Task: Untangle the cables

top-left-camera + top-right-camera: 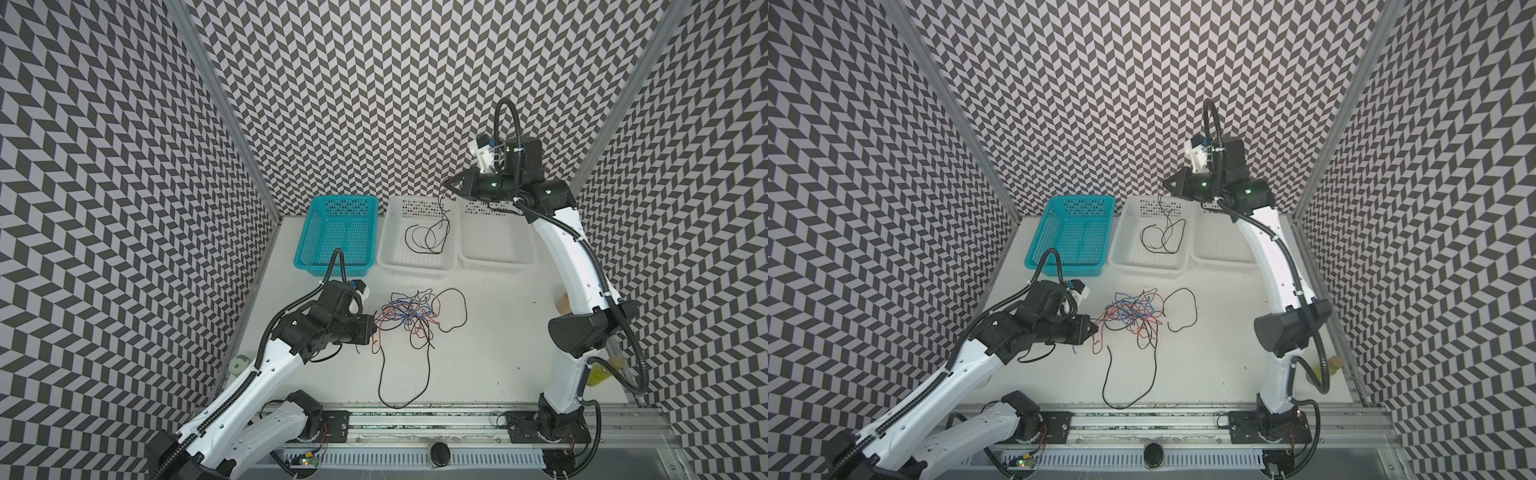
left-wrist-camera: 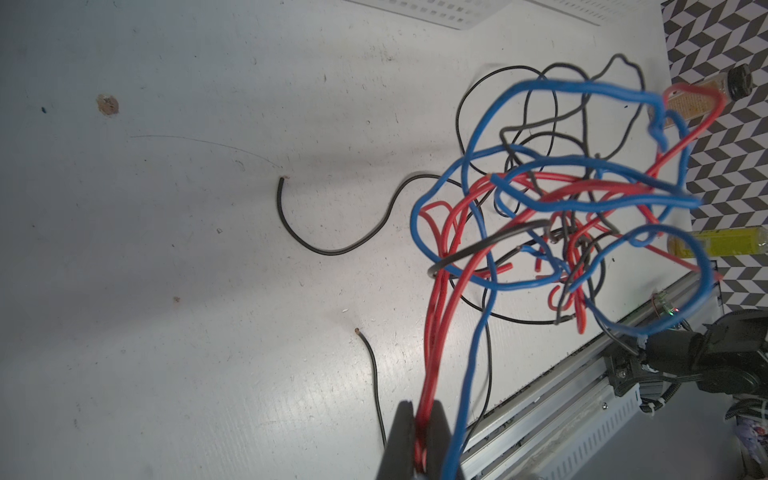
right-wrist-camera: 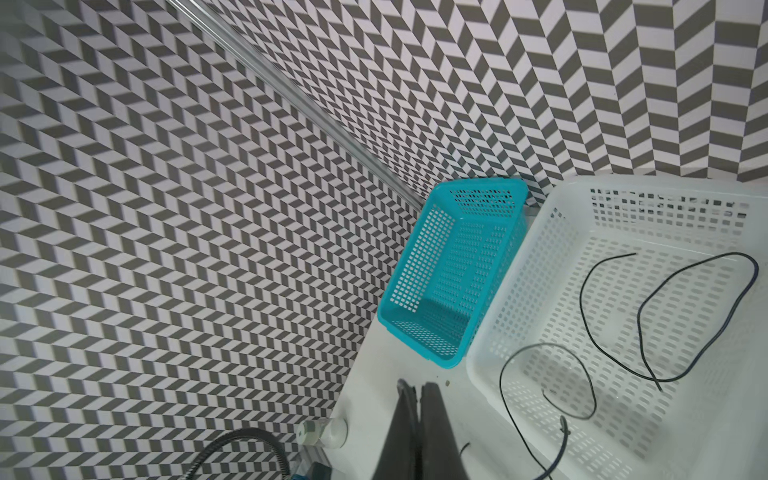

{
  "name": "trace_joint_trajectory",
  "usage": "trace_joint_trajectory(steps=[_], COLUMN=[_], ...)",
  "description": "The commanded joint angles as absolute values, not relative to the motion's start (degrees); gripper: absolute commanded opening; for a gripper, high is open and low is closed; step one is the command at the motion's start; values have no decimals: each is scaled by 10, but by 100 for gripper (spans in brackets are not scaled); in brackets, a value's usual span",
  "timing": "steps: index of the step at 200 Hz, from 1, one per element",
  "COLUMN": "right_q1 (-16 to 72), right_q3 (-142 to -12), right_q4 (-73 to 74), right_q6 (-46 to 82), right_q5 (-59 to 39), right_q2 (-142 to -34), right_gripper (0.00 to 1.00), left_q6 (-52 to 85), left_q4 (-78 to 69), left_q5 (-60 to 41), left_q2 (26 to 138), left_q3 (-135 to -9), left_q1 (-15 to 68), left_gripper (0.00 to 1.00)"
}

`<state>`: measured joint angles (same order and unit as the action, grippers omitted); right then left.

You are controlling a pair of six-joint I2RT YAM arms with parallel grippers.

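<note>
Left gripper (image 2: pixel 420 419): pinching red cables (image 2: pixel 434 332) from tangle (image 1: pixel 409 313)
Right gripper (image 3: pixel 417 390): clamped on black cable (image 3: pixel 548 344) over white basket (image 1: pixel 415 269)
Remaining: most cables knotted

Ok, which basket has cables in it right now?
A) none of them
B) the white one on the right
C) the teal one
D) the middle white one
D: black cables lie on the floor of the middle white basket, while no cables show in the teal basket or the right white basket.
</note>
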<state>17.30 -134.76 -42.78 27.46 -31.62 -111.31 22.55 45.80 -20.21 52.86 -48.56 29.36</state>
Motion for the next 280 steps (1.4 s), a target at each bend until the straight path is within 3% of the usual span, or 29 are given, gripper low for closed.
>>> trace_joint_trajectory(steps=[1,56,119,153,193,222,251,280], right_q1=[200,215,229,263,379,449,523,530], right_q3=[-1350,-1395,-1421,-1354,-1031,-868,-825,-818], right_q4=[-443,-524,-579,-588,-428,-345,-336,-342], right_q6=[222,177,151,136,134,152,104,63], right_q5=[-281,-220,-166,-169,-173,-167,-101,-7], right_q2=[-1149,-1223,-1200,-1107,-880,-780,-774,-794], right_gripper=[1,7,49,51,51,51,50,48], left_q6=[218,219,219,220,221,221,219,218], left_q4=[441,440,441,442,443,442,438,436], left_q5=[-211,-210,-210,-210,-214,-220,-232,-236], left_q2=[519,515,519,524,532,532,531,526], left_q3=[-483,-483,-483,-483,-486,-485,-484,-482], left_q1=[297,297,301,301,301,301,302,312], left_gripper=[0,0,0,0,0,0,0,0])
